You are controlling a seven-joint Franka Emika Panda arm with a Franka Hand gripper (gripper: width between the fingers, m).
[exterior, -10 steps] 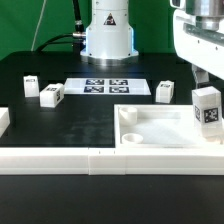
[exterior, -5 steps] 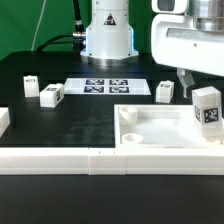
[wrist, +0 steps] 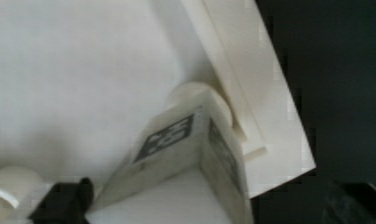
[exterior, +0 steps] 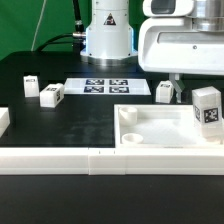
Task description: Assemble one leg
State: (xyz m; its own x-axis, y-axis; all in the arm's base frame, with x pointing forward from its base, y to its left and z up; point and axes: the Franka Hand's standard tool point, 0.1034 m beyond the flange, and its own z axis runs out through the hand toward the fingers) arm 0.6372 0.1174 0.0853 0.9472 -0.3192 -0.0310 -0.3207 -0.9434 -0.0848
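White plastic leg (exterior: 207, 108) stands upright inside a near corner of the tray-like part (exterior: 160, 140), long axis vertical, tight against the rim. The hand (exterior: 175, 76) is at the leg's top, its fingers on either side of it. The hand is open. A second block (exterior: 165, 91) sits on the table (exterior: 40, 70) just beyond the tray-like part's far rim.

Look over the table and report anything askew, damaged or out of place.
Nothing stands out. The leg stands upright in the tray-like part, against its wall on the exterior view's right. Other small blocks sit loose beside the marker board. Nothing looks broken or spilled.
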